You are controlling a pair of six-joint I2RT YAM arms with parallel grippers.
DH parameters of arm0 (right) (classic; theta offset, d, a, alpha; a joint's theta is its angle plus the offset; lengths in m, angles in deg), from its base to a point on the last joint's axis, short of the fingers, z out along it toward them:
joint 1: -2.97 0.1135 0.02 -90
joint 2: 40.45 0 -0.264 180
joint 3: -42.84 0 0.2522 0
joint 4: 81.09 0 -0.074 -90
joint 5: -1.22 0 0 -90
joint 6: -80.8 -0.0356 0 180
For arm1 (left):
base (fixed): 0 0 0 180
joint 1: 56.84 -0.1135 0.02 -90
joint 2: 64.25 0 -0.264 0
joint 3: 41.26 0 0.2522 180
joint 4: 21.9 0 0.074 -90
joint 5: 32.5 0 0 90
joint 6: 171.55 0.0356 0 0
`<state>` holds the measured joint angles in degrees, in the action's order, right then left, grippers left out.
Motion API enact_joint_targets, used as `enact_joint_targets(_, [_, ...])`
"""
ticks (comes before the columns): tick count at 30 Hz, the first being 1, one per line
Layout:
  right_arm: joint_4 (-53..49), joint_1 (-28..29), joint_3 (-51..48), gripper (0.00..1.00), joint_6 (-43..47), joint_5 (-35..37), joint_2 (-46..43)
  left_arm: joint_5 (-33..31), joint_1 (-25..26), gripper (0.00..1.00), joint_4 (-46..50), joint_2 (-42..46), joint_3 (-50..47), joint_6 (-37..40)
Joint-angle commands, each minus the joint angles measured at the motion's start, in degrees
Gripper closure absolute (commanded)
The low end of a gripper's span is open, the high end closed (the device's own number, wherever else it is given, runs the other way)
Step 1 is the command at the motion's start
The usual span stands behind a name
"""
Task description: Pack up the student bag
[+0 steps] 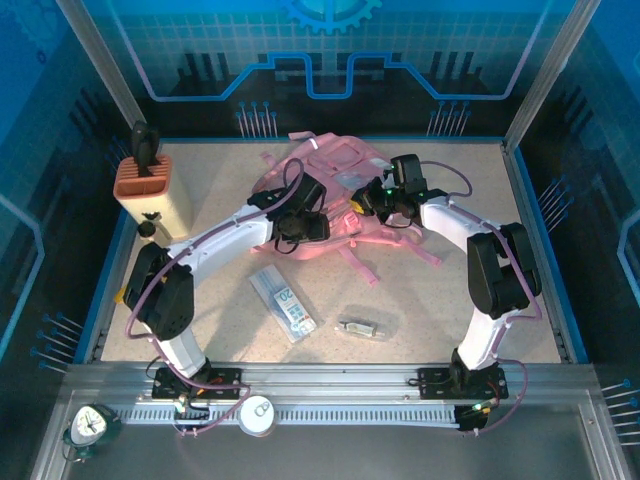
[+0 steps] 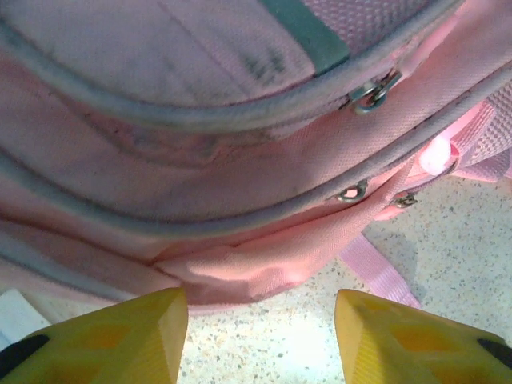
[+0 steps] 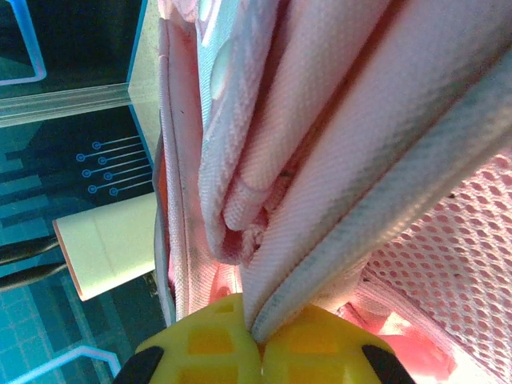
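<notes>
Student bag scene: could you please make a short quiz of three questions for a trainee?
1. True or false: the right gripper is shut on fabric of the student bag.
2. The left gripper is: A) open, B) shut on a zip, C) shut on a strap.
3. How many loose items lie between the student bag and the near edge of the table?
Key: 1 true; 2 A; 3 two, a blue-white packet and a small clear pouch.

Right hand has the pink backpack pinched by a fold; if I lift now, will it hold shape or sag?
Probably sags: the student bag is soft woven fabric, folded and creased where the right hand pinches it. It lies slumped and fairly flat, so likely light. Loose straps may trail and snag.
</notes>
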<state>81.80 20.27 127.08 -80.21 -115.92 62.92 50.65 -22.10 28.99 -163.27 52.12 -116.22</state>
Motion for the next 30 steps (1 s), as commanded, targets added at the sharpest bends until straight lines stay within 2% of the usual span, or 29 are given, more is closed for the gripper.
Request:
enact_joint_targets(1, [6.67, -0.25, 1.44, 1.00, -1.65, -1.15, -2.87, 0.14, -1.21, 0.50, -2.13, -2.45, 1.44, 6.92])
enact_joint_targets(3, [7.22, -0.23, 1.68, 1.00, -2.48, -1.14, -2.87, 1.77, -1.21, 0.51, -2.74, -3.69, 1.72, 8.71])
enact_joint_targets(6, [8.01, -0.23, 1.62, 1.00, -3.69, -1.25, -3.30, 0.56, -1.34, 0.48, -4.97, -4.54, 1.20, 8.87])
enact_joint_targets(8, [8.62, -0.26, 1.53, 1.00, -4.69, -1.70, -3.44, 0.39, -1.96, 0.43, -6.13, -5.05, 1.86, 7.95])
enact_joint_targets(13, [10.83, 0.15, 0.88, 1.00, -6.69, -2.25, -3.48, 1.71, -2.09, 0.43, -12.36, -6.95, 4.16, 5.75])
enact_joint_targets(23, [12.95, 0.06, -0.41, 1.00, -7.60, -3.15, -2.85, 1.33, 0.51, 0.58, -21.12, -4.62, 4.47, 6.24])
enact_joint_targets(30, [12.13, -0.70, -0.08, 1.00, -6.34, -3.27, -2.95, -5.24, 0.39, 0.67, -13.77, -5.86, 6.68, 7.97])
